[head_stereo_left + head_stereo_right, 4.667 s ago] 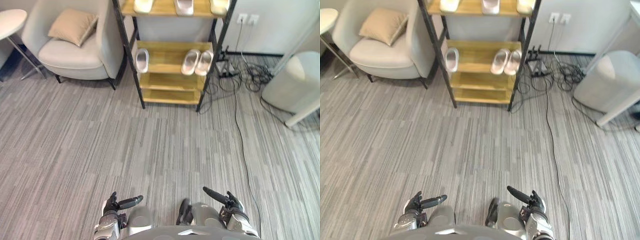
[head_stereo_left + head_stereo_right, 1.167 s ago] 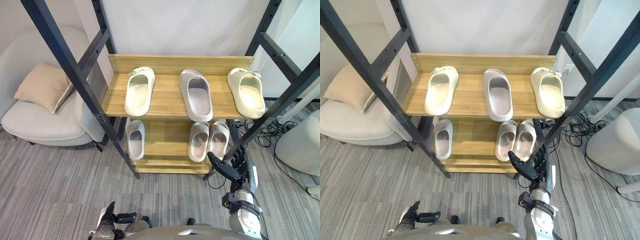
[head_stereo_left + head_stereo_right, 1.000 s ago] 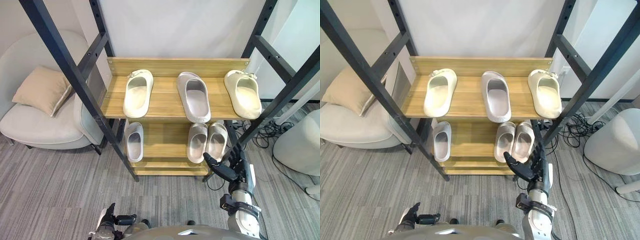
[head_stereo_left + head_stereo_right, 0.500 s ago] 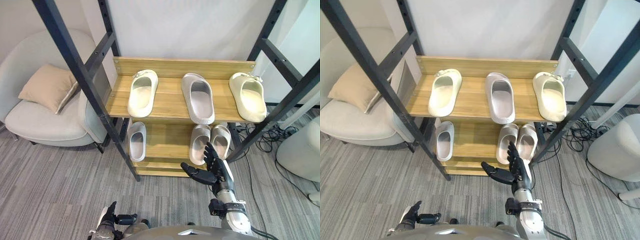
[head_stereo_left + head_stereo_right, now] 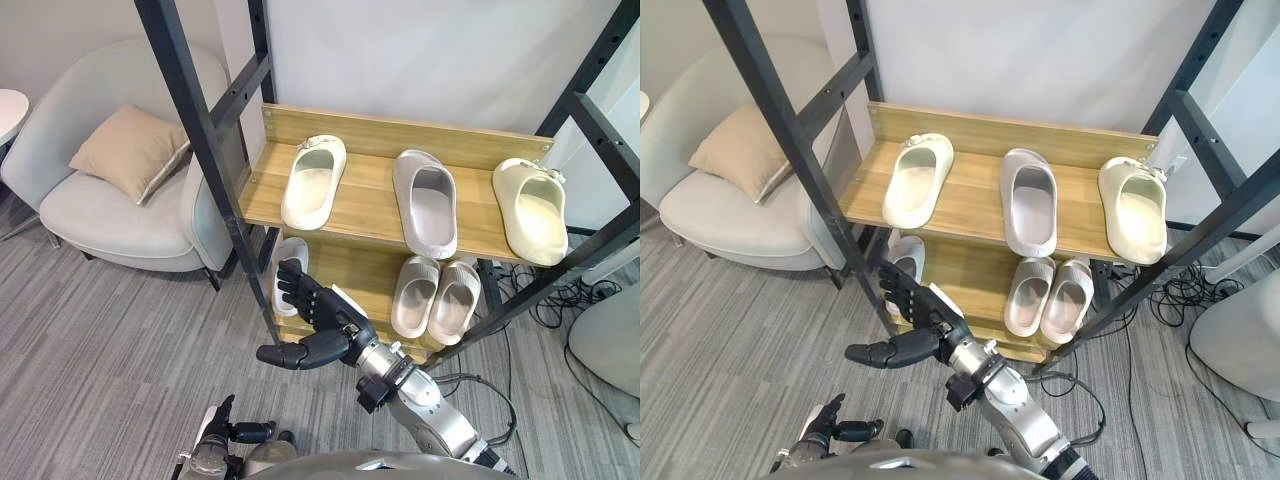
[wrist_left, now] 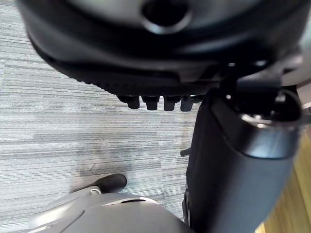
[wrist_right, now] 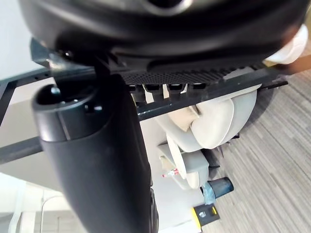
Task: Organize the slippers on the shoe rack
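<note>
Grey striped carpet runs under a wooden shoe rack, with an armchair beside it. The right hand hangs before the lower shelf with its fingers spread, empty. Just past its fingertips lies a lone pale slipper. A grey pair sits further along, away from its thumb. A row of three slippers lines the shelf above it. The left hand hangs low, relaxed and empty.

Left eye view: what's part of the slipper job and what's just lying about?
Job: shoe rack; cream slipper, grey slipper, second cream slipper above; grey pair, lone slipper below; open right hand.
Lying about: armchair, cushion, cables, side table; left hand idle.
</note>
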Controlling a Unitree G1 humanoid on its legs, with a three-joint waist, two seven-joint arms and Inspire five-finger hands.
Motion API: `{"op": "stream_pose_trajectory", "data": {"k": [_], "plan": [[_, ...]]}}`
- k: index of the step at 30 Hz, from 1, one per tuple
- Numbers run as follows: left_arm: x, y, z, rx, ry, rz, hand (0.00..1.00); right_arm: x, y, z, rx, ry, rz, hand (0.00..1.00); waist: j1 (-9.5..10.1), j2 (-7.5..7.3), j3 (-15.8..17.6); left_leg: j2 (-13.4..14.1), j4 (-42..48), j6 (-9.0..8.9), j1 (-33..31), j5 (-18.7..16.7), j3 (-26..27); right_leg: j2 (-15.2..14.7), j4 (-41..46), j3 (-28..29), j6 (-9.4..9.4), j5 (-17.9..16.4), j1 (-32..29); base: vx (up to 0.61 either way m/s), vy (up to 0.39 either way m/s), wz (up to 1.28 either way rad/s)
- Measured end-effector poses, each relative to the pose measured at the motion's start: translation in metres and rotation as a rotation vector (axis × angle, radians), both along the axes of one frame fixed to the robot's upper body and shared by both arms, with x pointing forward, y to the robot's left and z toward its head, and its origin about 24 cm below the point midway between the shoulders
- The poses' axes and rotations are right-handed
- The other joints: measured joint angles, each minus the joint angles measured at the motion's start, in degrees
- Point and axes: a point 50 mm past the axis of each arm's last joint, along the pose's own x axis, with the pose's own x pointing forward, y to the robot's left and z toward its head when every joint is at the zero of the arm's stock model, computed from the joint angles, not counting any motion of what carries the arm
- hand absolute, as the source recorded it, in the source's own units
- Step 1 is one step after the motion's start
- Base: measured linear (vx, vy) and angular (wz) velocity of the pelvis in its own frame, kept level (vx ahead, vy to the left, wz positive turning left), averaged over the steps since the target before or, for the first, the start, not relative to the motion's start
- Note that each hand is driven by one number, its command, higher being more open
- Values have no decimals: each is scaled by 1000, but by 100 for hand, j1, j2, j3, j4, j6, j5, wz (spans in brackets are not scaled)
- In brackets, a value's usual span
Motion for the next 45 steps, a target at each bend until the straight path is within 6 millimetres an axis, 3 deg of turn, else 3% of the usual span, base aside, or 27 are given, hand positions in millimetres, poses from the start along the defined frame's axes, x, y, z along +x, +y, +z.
{"op": "stream_pose_trajectory", "data": {"k": [2, 3, 6, 12, 17, 22, 28, 35, 38, 39, 40, 45], "plan": [[1, 0, 0, -1, -6, -1, 100, 0, 7, 5, 26, -10, 45, 100, 5, 15, 35, 0, 0, -1, 7, 1, -12, -1, 5, -12, -5, -4, 11, -12, -4, 3], [2, -2, 0, -6, -8, -2, 100, 3, 21, 33, 124, -85, 149, 100, 12, 85, 120, 0, -1, -6, 5, 4, -36, -1, 12, -33, -8, -8, 14, -19, -8, 6], [3, -3, -1, -7, -10, -2, 100, 7, 25, 48, 151, -146, 167, 100, 11, 117, 145, -2, -1, -6, 2, 4, -50, 0, 12, -43, -10, -9, 16, -6, -2, 2], [5, -5, 0, -11, -17, -2, 100, 9, 24, 67, 214, -196, 160, 100, -13, 171, 188, 0, 1, -9, 4, 1, -76, -17, 108, -60, -25, -73, 0, -1, -1, 1], [4, -6, 0, -11, -23, 0, 100, 15, 8, 114, 355, -379, 39, 100, -60, 189, 200, -6, 1, -14, 12, -3, -98, -46, 238, -77, -9, -150, -32, -1, -1, 2], [1, -6, 0, -12, -23, 2, 100, 21, -8, 131, 404, -457, -70, 100, -164, 222, 196, -18, 1, -15, -4, -3, -94, -62, 258, -71, -3, -154, -60, 0, 0, 0], [1, -7, 0, -16, -22, 3, 100, 26, -15, 137, 415, -481, -143, 100, -187, 264, 176, -15, 1, -15, -15, -3, -94, -58, 254, -72, -1, -155, -68, 0, 0, 0], [-1, -9, -1, -18, -24, 5, 100, 36, -38, 147, 271, -622, -355, 100, -191, 308, 150, -15, 1, -14, -25, -3, -95, -59, 254, -72, -1, -155, -76, 0, 0, 0], [-1, -9, 0, -21, -30, 5, 100, 43, -58, 156, 142, -731, -504, 100, -192, 321, 142, -18, 1, -14, -45, -3, -97, -61, 253, -72, -1, -155, -96, 0, 0, 0], [-2, -10, 0, -26, -28, 6, 100, 49, -87, 171, -77, -899, -673, 100, -193, 333, 138, -18, 1, -13, -59, -3, -112, -57, 247, -76, -1, -155, -102, 0, 0, 0], [-2, -10, 0, -28, -27, 10, 100, 50, -92, 174, -123, -937, -706, 100, -202, 339, 135, -18, 1, -13, -68, -3, -114, -56, 248, -76, -1, -155, -110, 0, 0, 0], [-5, -11, 0, -32, -30, 13, 100, 52, -100, 183, -188, -1006, -768, 100, -265, 370, 113, -19, 3, -7, -133, 2, -116, -57, 259, -76, -1, -155, -180, 0, 0, 0]]}}
